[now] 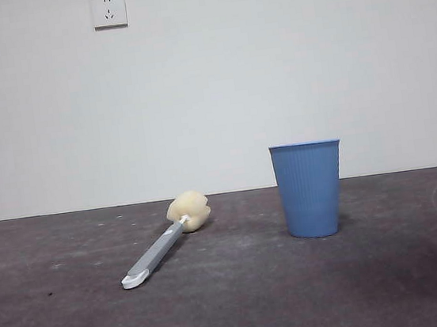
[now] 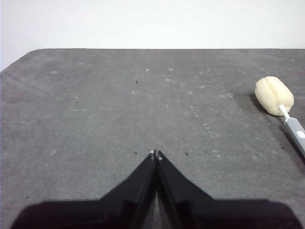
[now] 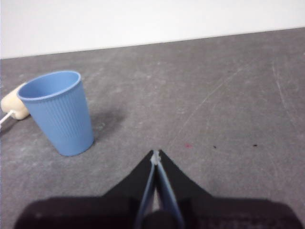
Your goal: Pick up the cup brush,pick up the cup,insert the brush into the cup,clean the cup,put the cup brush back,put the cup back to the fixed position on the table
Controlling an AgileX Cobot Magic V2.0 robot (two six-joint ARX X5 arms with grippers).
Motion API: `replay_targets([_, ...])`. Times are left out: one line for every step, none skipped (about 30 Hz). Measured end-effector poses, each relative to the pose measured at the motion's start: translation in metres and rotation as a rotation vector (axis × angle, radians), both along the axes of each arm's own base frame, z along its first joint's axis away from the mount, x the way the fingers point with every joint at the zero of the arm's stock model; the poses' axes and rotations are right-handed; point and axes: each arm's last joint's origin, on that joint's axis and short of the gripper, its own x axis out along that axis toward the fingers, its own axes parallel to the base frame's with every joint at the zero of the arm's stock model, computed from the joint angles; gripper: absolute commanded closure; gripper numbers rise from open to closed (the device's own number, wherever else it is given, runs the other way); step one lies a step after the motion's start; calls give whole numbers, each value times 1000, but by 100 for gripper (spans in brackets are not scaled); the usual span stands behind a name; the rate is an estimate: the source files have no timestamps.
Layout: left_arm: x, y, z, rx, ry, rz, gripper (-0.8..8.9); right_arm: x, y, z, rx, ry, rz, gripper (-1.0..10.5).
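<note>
The cup brush (image 1: pixel 164 240) lies flat on the table (image 1: pixel 236 305), left of centre, its pale-yellow sponge head toward the wall and its white looped end toward the camera. The blue ribbed cup (image 1: pixel 309 189) stands upright to its right, mouth up. In the left wrist view my left gripper (image 2: pixel 156 153) is shut and empty above bare table, with the brush (image 2: pixel 276 99) off to one side. In the right wrist view my right gripper (image 3: pixel 156 153) is shut and empty, with the cup (image 3: pixel 59 112) standing apart from it and the sponge head (image 3: pixel 13 103) partly hidden behind the cup.
A white wall with two power sockets (image 1: pixel 109 9) rises behind the table's far edge. The table's rounded corner (image 2: pixel 28 55) shows in the left wrist view. Neither arm shows in the front view.
</note>
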Motion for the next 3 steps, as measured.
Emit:
replay_targets([0,0,0,0,0,0,816,0,0,0,3,0,-1,946])
replay_targets([0,0,0,0,0,0,816,0,0,0,7,-1,0,946])
replay_targets([0,0,0,0,0,0,816,0,0,0,7,-1,-2,946])
